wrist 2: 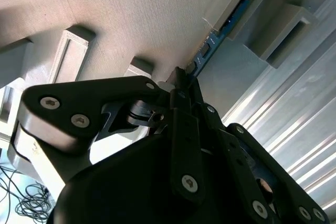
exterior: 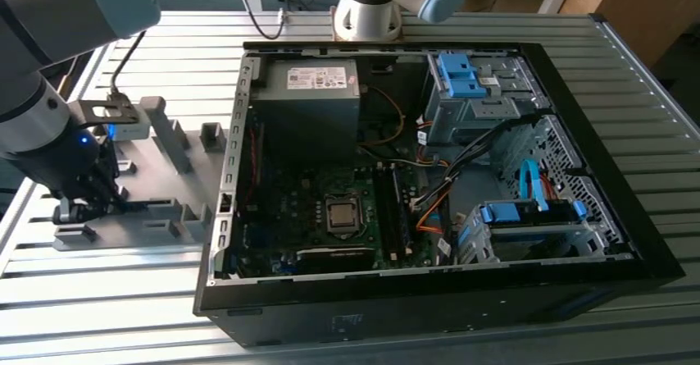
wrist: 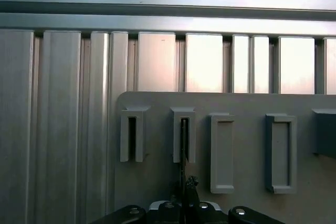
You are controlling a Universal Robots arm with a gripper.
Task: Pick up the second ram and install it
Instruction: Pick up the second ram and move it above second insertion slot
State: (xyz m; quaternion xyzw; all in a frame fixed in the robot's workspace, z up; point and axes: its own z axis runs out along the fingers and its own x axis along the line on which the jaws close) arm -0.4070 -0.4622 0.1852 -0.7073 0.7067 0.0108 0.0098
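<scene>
The second ram is a thin dark blue-green stick standing on edge in a slot of the grey fixture plate. In the first wrist view the second ram shows only as a narrow dark edge in the second slot block. My gripper is down on the plate at the exterior view's left. In both wrist views the gripper stands with its black fingers drawn together on the near end of the stick, whose far end sits in the slot block.
The open computer case lies at the plate's right in the exterior view, with its motherboard, memory slots, power supply and blue drive cages. Several grey slot blocks rise from the plate. The ribbed metal table surrounds everything.
</scene>
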